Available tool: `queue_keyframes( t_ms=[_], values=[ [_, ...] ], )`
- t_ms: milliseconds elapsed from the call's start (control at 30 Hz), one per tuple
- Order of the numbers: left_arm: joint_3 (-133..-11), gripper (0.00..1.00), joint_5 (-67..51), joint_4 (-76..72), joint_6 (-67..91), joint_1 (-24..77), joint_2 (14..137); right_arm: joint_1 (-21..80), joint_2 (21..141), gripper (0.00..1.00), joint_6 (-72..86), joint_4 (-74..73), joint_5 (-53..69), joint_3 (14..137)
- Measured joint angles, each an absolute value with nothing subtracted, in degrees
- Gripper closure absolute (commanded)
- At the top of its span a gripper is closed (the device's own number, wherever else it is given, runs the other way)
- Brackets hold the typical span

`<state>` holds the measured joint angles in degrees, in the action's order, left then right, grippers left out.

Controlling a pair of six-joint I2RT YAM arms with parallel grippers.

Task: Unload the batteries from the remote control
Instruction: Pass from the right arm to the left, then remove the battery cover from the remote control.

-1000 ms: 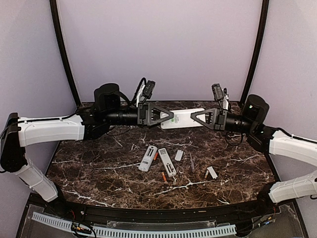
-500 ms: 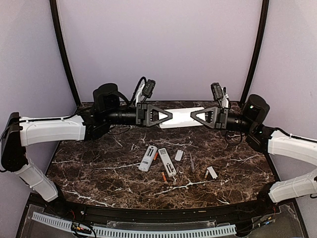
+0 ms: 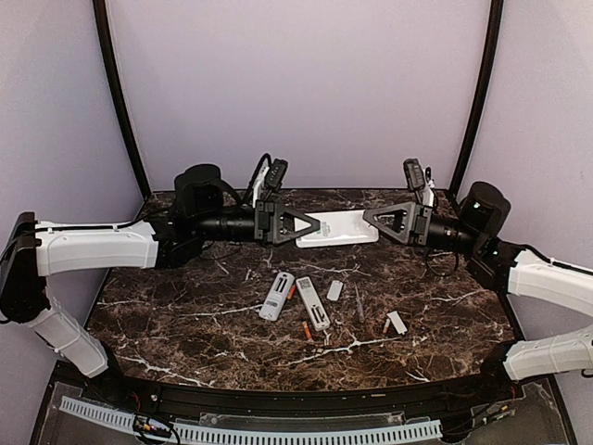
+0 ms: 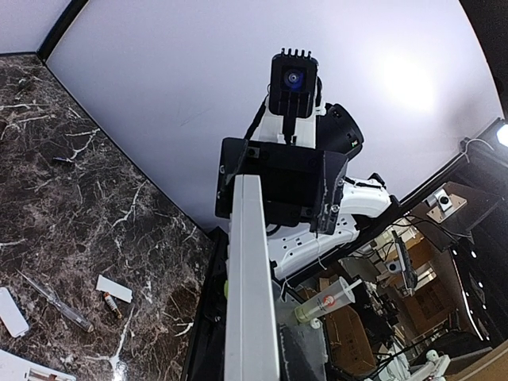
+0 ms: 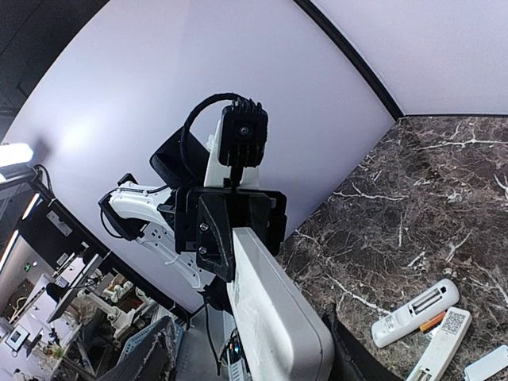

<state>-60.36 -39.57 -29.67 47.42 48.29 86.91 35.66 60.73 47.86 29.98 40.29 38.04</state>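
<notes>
A white remote control hangs level above the back of the table. My left gripper is shut on its left end. My right gripper is open, its fingers still flanking the right end with gaps on both sides. In the left wrist view the remote shows edge-on. In the right wrist view the remote runs to the left gripper. Loose orange batteries lie on the marble, and another battery sits between two remotes.
Two more white remotes lie mid-table with their compartments open. Small white cover plates and a thin clear stick lie to their right. The purple walls stand close behind.
My left gripper closed on the remote's left end, then my right gripper opened and drew back a little to the right. The remote sank slightly.
</notes>
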Motion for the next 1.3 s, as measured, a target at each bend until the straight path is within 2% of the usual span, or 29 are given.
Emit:
queue_keyframes(
  t_ms=[467,967,1167,1300],
  values=[
    [-59.96,1.0,-39.09,-29.63,48.66,47.75,85.56,35.55,61.89,0.58,46.83,27.92,40.29,38.02],
    [-59.88,1.0,-39.2,-29.58,48.73,47.72,85.49,35.55,63.18,0.65,46.46,26.55,40.71,38.92],
    [-59.88,1.0,-39.66,-29.45,48.8,47.72,85.49,35.55,63.94,0.76,46.33,26.57,40.97,39.48],
    [-59.88,1.0,-39.92,-28.88,48.64,47.72,85.49,35.55,64.14,0.89,46.83,26.5,41.15,39.57]
  ],
)
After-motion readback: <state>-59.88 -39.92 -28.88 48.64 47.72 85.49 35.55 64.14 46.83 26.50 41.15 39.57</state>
